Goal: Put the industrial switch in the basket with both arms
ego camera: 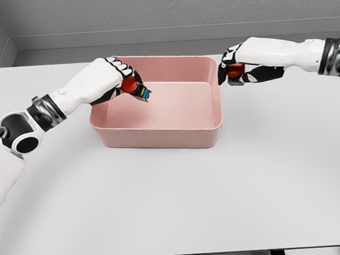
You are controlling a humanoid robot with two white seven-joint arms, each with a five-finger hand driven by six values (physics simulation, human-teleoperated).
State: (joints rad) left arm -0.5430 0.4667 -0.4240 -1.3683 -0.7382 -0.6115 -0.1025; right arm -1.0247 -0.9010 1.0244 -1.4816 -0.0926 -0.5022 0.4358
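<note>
while empty, pink basket (159,134) between both hands' fingers, each pinching a red-capped switch

You see basket (159,134): plain salmon pink, no pattern. Counter (175,208): pale grey-white, uniform. Left-hand switch (135,87): red knob, dark body w/ blue-green-yellow markings. Right-hand switch (235,72): red knob, dark base. Both arms white w/ black joints; fingers (122,65) white w/ black segments. Wall grey.

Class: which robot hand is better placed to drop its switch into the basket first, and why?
Left. The left robot hand holds its switch above the basket's interior; the right robot hand holds its switch at the outer rim.
</note>
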